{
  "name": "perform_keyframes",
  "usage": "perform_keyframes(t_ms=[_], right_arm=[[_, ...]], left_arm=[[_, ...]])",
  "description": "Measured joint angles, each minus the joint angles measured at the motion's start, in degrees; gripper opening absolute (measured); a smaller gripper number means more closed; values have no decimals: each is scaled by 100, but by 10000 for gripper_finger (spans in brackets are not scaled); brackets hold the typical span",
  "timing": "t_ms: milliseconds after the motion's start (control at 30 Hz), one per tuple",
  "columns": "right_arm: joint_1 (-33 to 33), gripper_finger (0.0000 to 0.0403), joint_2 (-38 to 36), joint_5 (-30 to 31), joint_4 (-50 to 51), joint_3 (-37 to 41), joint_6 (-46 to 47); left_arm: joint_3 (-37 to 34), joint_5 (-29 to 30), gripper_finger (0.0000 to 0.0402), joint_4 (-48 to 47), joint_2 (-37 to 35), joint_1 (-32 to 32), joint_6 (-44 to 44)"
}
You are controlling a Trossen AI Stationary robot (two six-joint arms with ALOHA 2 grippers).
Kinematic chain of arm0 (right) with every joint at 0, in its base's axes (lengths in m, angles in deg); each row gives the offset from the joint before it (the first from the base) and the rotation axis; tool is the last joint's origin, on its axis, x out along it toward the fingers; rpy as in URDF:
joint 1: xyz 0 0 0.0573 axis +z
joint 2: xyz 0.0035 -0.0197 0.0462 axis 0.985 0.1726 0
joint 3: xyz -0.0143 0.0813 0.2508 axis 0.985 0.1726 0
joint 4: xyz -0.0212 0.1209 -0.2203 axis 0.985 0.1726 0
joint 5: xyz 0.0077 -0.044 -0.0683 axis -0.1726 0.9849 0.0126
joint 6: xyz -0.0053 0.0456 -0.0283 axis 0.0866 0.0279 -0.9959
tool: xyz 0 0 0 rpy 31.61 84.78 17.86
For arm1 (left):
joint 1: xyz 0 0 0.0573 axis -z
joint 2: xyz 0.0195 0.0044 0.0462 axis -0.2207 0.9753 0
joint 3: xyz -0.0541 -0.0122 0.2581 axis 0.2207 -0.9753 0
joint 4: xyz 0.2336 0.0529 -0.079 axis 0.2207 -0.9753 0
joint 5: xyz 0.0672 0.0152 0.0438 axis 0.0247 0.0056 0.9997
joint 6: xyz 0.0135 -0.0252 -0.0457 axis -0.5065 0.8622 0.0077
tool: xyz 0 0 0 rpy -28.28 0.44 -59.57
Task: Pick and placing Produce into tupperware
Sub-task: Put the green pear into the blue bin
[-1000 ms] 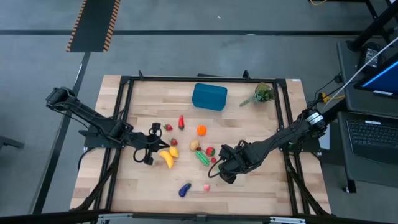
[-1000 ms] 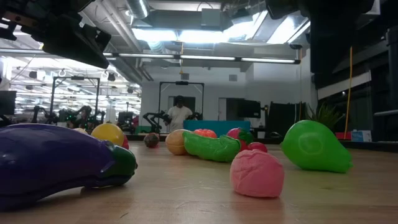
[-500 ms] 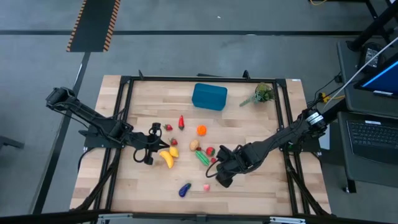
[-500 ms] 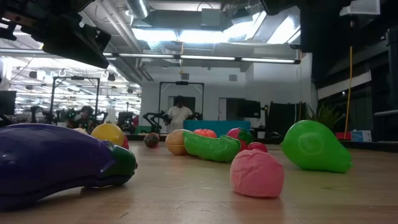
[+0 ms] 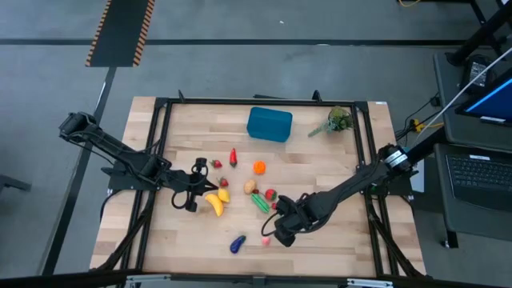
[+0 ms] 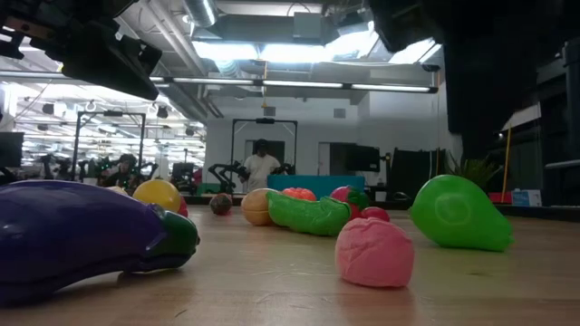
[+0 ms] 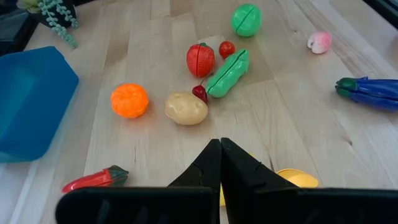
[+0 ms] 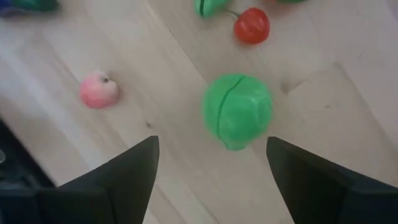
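High cam looks straight down on the whole pale wooden table. Low cam sits at tabletop level, v. close to the purple toy eggplant. Wrist cams look down close; both share the round green toy fruit (also in low view).
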Motion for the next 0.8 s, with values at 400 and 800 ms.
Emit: perform_keyframes(t_ms=[400, 800], right_arm=[[-1, 298, 370, 3, -22, 0, 47], [-22, 298, 397, 352, -77, 0, 95]], left_arm=[[0, 0, 0, 0, 0, 0, 0], [0, -2, 0, -1, 0, -1, 2]])
